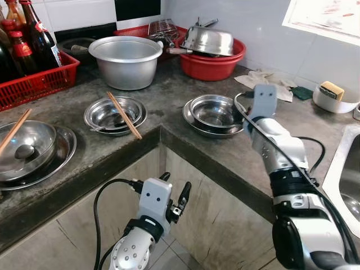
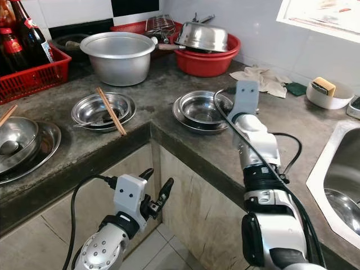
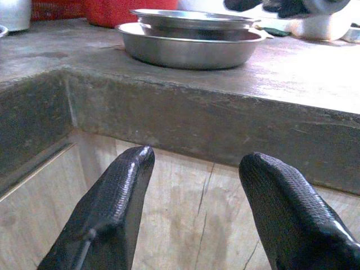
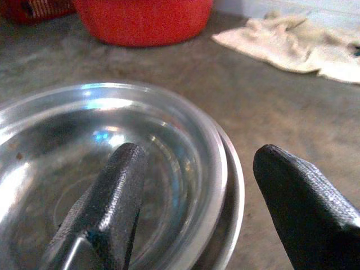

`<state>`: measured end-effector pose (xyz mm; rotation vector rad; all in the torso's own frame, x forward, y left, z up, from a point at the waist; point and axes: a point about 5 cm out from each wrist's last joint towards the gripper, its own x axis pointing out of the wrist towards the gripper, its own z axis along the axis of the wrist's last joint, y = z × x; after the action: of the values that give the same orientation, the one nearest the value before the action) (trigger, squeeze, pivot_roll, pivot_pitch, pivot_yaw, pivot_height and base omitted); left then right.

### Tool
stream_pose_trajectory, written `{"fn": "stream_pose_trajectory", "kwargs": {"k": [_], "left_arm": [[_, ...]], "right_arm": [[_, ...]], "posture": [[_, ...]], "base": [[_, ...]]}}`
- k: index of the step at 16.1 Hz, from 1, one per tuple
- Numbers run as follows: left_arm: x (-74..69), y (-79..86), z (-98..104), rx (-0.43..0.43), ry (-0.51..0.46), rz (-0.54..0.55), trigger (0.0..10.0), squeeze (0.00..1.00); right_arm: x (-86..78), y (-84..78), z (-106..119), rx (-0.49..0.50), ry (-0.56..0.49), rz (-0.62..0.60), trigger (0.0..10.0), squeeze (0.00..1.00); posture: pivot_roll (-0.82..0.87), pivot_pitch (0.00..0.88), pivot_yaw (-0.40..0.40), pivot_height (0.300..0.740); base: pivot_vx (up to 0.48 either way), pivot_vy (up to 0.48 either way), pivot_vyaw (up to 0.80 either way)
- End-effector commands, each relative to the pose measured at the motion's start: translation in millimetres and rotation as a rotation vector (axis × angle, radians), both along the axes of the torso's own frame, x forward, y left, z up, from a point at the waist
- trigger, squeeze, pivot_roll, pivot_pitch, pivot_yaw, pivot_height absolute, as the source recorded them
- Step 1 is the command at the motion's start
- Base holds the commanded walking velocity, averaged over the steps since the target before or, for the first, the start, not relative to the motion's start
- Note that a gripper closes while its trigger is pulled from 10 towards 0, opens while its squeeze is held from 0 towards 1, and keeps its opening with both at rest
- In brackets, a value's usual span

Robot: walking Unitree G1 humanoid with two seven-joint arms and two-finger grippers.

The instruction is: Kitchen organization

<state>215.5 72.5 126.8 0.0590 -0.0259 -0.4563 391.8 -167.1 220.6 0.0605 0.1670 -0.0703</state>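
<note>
1. On the dark stone counter (image 1: pixel 169 107), near the corner edge, sat a steel bowl (image 1: pixel 215 111) nested in a wider steel plate (image 1: pixel 194 122); right gripper (image 4: pixel 197 169) was at the bowl's right rim.
2. Head views hid the right fingertips behind the wrist housing. Right wrist view gave what they couldn't: fingers wide apart, straddling the rim, one finger (image 4: pixel 104 208) over the bowl's inside, the other outside above the counter. Nothing gripped; contact w/ the rim couldn't be told.
3. Right wrist view also caught the red basin (image 4: pixel 143 19) beyond the bowl & a crumpled cloth (image 4: pixel 292 42) lying on the counter.
4. Left gripper (image 1: pixel 174 194) hung below counter level in front of the cabinet face, fingers open, holding nothing. Left wrist view looked roughly level past both fingers (image 3: pixel 112 202) at the counter edge & showed the bowl/plate stack side-on.
5. Head views alone showed the rest: a 2nd bowl-on-plate set (image 1: pixel 115 115) w/ chopsticks (image 1: pixel 125 115) laid across it, a 3rd set (image 1: pixel 31 149) at far left w/ a spoon inside, a big aluminium pot (image 1: pixel 125 61), a red crate (image 1: pixel 34 84) of bottles, an upturned steel bowl (image 1: pixel 209 40) in the red basin, a sponge in a white dish (image 1: pixel 333 98) & the sink (image 1: pixel 349 174) at right.
</note>
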Motion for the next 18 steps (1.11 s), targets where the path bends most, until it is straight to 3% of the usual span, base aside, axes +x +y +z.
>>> {"fn": "stream_pose_trajectory", "kwargs": {"k": [1,14,15,16,17,18], "left_arm": [[0.0,-1.5,3.1,-0.007,-0.01,-0.008,10.0,0.0],[1.7,-1.9,2.3,-0.006,-0.007,-0.005,10.0,0.0],[1.8,-2.0,2.2,-0.005,-0.006,-0.005,10.0,0.0],[1.8,-2.1,2.1,-0.005,-0.005,-0.005,10.0,0.0],[2.0,-2.2,2.0,-0.005,-0.003,-0.004,10.0,0.0],[2.0,-2.3,1.9,-0.005,-0.003,-0.004,10.0,0.0]], "right_arm": [[1.8,-3.6,1.2,0.014,-0.001,-0.01,10.0,0.0],[10.6,7.6,-1.9,0.203,0.101,0.042,10.0,0.0],[10.7,9.6,-2.1,0.234,0.108,0.055,9.4,0.0],[10.7,10.1,-2.1,0.241,0.108,0.058,9.4,0.0],[10.9,10.8,-3.2,0.255,0.129,0.06,3.1,0.0],[11.1,11.5,-4.3,0.278,0.142,0.059,0.0,0.0]], "posture": [[0.09,0.046,-0.099,0.74],[0.1,0.045,-0.106,0.74],[0.1,0.045,-0.104,0.74],[0.1,0.045,-0.104,0.74],[0.1,0.045,-0.105,0.74],[0.09,0.044,-0.103,0.74]], "base": [[0.0,0.0,0.0],[0.0,0.0,0.0],[0.0,0.0,0.0],[0.0,0.0,0.0],[0.0,0.0,0.0],[0.0,0.0,0.0]]}}
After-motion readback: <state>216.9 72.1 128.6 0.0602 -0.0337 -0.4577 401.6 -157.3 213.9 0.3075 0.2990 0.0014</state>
